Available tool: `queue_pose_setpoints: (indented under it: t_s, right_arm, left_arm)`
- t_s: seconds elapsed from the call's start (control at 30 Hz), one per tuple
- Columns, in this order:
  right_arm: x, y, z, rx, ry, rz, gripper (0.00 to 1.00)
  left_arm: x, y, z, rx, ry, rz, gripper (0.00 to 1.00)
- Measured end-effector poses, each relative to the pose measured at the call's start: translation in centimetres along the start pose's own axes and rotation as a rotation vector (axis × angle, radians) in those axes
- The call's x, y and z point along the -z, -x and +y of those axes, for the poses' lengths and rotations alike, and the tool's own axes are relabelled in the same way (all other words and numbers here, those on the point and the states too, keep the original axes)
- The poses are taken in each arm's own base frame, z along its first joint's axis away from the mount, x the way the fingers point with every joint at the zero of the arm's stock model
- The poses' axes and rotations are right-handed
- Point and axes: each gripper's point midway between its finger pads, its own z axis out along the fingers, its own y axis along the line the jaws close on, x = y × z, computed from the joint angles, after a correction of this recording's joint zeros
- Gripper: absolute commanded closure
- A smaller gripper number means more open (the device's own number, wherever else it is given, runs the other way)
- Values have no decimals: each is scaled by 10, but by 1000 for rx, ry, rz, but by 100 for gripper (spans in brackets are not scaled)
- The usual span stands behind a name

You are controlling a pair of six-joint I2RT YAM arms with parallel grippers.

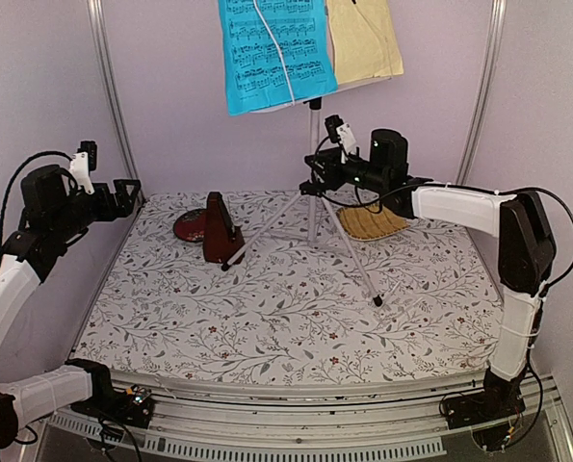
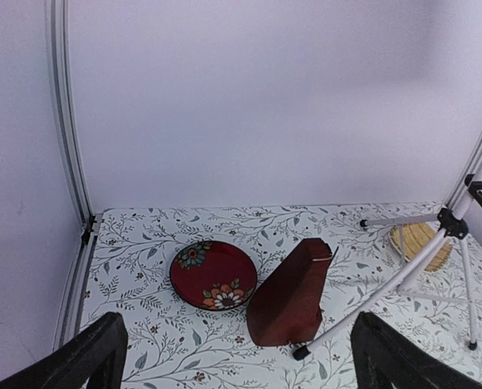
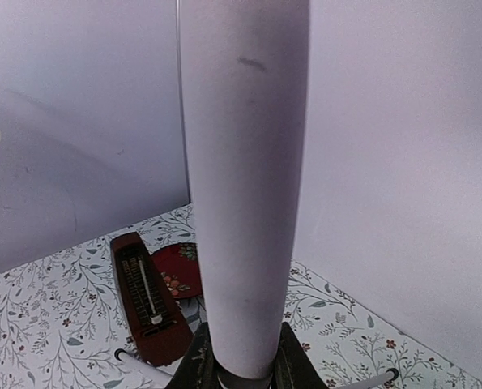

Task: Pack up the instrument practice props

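Three-legged silver music stand point(image 1: 313, 135), blue sheet point(image 1: 272, 53), pale-yellow sheet point(image 1: 363, 38), red-brown metronome point(image 1: 219, 231)

White-shelled left arm point(image 1: 7, 298) and right arm point(image 1: 459, 207) carry boxy black joint blocks point(image 1: 525, 241), thin looping black cables point(image 1: 45, 155), a black-fingered left gripper point(image 1: 130, 195) and a matching right gripper point(image 1: 311, 179).

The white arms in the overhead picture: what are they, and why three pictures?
They are two robot arms, each ending in a two-finger gripper. The overhead picture comes from a fixed camera behind them; the other two from cameras on their wrists. On the flowered table are a music stand carrying a blue sheet and a yellow sheet, a metronome, a red plate and a woven yellow mat. The right gripper is closed on the music stand's pole; the left gripper is open, holding nothing.
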Motion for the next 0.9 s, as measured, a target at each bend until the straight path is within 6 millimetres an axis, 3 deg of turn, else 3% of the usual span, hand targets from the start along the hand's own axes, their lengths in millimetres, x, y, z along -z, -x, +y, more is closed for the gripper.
queue_pose_setpoints:
  t_s: [0.17, 0.43, 0.5, 0.6, 0.7, 0.8, 0.9]
  right_arm:
    - [7, -1, -25, 4, -40, 1, 99]
    - [12, -1, -41, 6, -57, 1, 97]
    - [12, -1, -42, 6, -58, 1, 84]
    - [13, -1, -42, 14, -54, 1, 53]
    - [16, 4, -45, 44, -58, -8, 30]
    - [26, 14, -47, 62, -57, -23, 15]
    - [42, 30, -41, 76, -43, -45, 7]
  left_arm:
    - [0, 0, 0, 0, -2, 0, 2]
    - [-4, -3, 2, 1, 6, 11, 2]
    - [-4, -3, 2, 1, 8, 12, 2]
    - [-4, -3, 3, 2, 11, 12, 2]
    - [-4, -3, 3, 18, 11, 12, 4]
    - [-5, -4, -1, 77, -7, 12, 5]
    - [-10, -17, -12, 149, -39, 8, 5]
